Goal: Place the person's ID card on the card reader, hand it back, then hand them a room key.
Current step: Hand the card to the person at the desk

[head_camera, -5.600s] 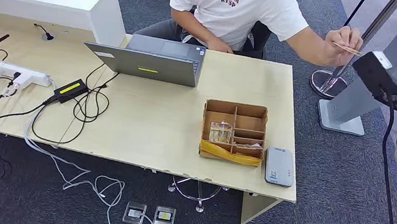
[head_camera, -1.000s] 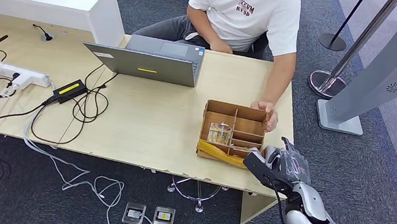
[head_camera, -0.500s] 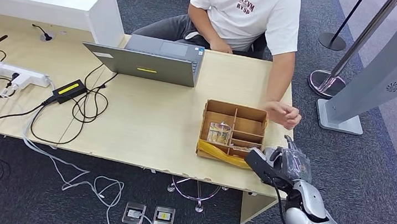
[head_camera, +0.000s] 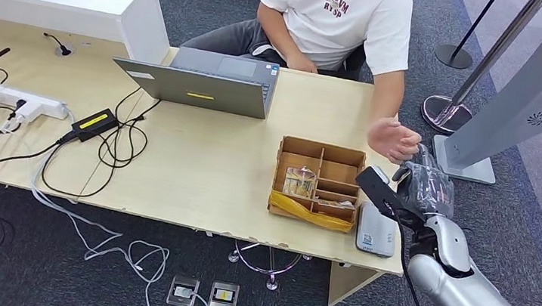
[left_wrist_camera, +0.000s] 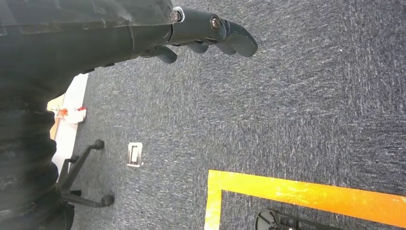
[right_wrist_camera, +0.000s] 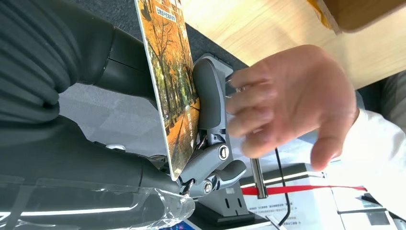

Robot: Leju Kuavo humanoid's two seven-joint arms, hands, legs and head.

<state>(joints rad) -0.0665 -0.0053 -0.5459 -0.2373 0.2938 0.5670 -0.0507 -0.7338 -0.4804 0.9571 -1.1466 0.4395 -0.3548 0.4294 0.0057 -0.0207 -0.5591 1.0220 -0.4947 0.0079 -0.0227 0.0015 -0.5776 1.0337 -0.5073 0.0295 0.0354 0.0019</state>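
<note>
My right hand (head_camera: pixel 422 186) is raised beside the table's right edge and pinches a card printed with autumn trees (right_wrist_camera: pixel 173 91) between thumb and fingers. The person's hand (head_camera: pixel 393 139) hovers just above and beyond mine, its fingers (right_wrist_camera: pixel 268 110) close to the card's far edge; I cannot tell whether they touch it. The grey card reader (head_camera: pixel 376 231) lies bare on the table's front right corner, below my hand. Next to it stands a cardboard divider box (head_camera: pixel 318 179) with small items in its compartments. My left hand (left_wrist_camera: pixel 191 28) hangs over the carpet, fingers loosely bent, holding nothing.
An open laptop (head_camera: pixel 210 84) stands in front of the seated person. Cables, a black adapter (head_camera: pixel 95 122) and a power strip (head_camera: pixel 26 101) cover the table's left part. A grey kiosk stand (head_camera: pixel 521 96) and a stanchion base (head_camera: pixel 443 114) stand to the right of the table.
My right hand has lifted off the card reader with the card and risen toward the person. The person's hand left the box and moved to meet it.
</note>
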